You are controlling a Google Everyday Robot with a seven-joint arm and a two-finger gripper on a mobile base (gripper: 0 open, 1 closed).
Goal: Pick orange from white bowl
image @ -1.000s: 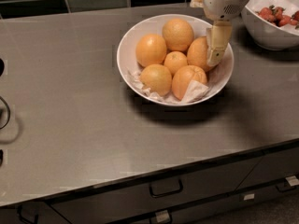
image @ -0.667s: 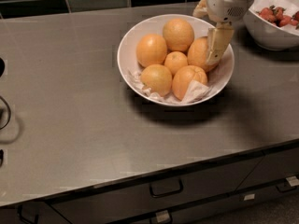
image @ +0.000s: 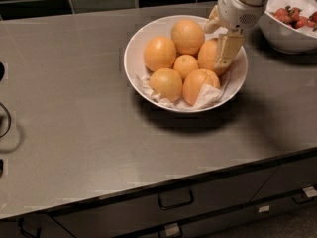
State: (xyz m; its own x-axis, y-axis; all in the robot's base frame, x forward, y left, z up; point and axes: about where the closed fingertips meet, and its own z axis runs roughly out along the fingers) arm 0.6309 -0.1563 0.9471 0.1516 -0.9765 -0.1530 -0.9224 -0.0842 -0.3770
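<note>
Your gripper (image: 226, 51), grip state not discernible, at the white bowl's (image: 133, 58) 3 o'clock: orange (image: 207, 56) lies directly at its 9 o'clock.

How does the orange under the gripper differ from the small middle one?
The right orange is clearly larger than the middle orange. The gripper, down in the white bowl, partly covers the right orange; the middle orange is uncovered. The right orange lies near the rim; the middle orange is ringed by other oranges. Both are round and evenly orange.
</note>
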